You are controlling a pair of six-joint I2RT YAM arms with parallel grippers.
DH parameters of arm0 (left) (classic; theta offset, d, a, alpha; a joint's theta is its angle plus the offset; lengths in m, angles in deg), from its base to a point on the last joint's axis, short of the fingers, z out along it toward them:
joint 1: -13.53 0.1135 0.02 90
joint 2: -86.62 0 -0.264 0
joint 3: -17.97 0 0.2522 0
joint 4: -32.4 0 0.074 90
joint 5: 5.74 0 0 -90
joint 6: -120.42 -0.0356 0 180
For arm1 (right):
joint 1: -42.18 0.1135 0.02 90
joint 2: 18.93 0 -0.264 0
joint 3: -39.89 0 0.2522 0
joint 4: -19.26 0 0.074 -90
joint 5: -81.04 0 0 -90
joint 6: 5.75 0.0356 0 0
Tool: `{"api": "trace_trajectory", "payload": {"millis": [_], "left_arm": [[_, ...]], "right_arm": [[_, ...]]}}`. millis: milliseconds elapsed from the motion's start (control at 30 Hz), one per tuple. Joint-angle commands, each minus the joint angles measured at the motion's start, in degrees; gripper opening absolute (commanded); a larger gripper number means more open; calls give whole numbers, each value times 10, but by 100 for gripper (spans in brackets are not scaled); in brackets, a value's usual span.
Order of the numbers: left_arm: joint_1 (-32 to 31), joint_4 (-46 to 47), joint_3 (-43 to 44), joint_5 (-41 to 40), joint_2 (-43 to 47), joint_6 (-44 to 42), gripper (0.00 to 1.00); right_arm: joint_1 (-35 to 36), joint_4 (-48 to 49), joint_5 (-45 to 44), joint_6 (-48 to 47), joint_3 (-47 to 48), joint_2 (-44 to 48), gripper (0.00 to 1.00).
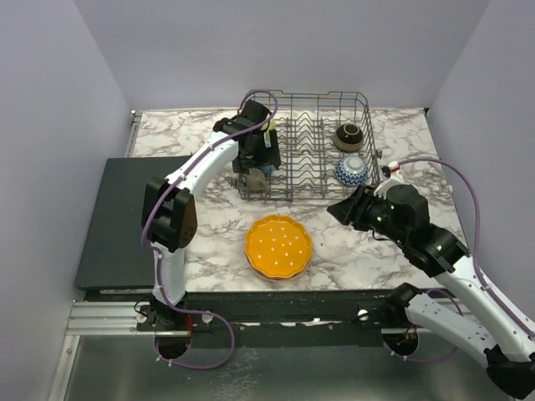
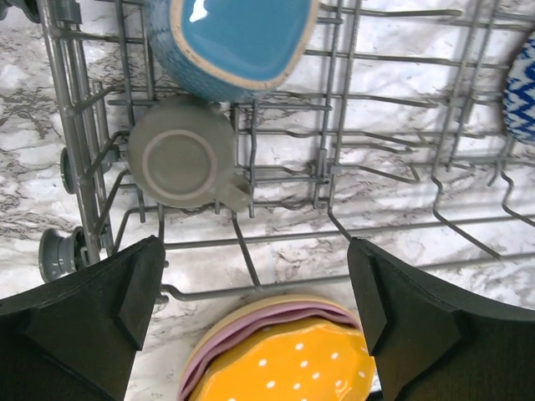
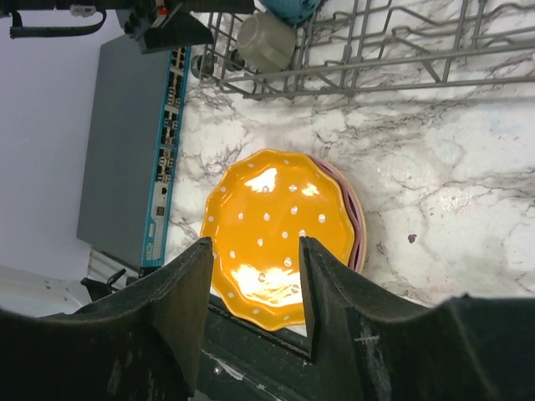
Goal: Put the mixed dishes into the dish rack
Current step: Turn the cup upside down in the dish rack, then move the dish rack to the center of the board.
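Two plates, orange dotted atop pink, centre frame on counter, below rack. Glazed, stiff, likely slippery, breakable; pinch scalloped rim. Over rack, left gripper spread wide, empty; right gripper partly apart, empty.

pink plate: mostly under orange plate | blue mug: cropped at top

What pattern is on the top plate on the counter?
The plate is orange with white dots; clearest in the right wrist view.

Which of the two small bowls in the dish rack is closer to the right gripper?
The blue-and-white patterned bowl; the dark brown bowl sits behind it, farther from the right gripper.
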Motion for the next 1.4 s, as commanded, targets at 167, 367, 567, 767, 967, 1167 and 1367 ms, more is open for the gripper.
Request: {"api": "trace_trajectory", "payload": {"millis": [167, 367, 567, 767, 967, 1167, 1367], "left_arm": [[-6, -2, -25, 65, 80, -25, 99], [-6, 23, -75, 83, 141, -34, 99], [-7, 36, -125, 115, 186, -44, 99], [-7, 67, -191, 158, 254, -43, 99], [-7, 98, -259, 190, 336, -44, 99], [-7, 113, -329, 194, 400, -55, 99], [-7, 124, -393, 189, 452, -69, 99]], "right_arm": [[-2, -74, -81, -55, 78, -60, 52], [-2, -111, -117, -78, 133, -116, 52], [-2, -124, -177, -101, 175, -148, 52], [-5, -130, -227, -130, 204, -204, 51], [-48, -127, -218, -160, 232, -255, 48], [-137, -112, -159, -184, 243, -293, 46], [-201, -104, -151, -199, 253, -343, 43]]}}
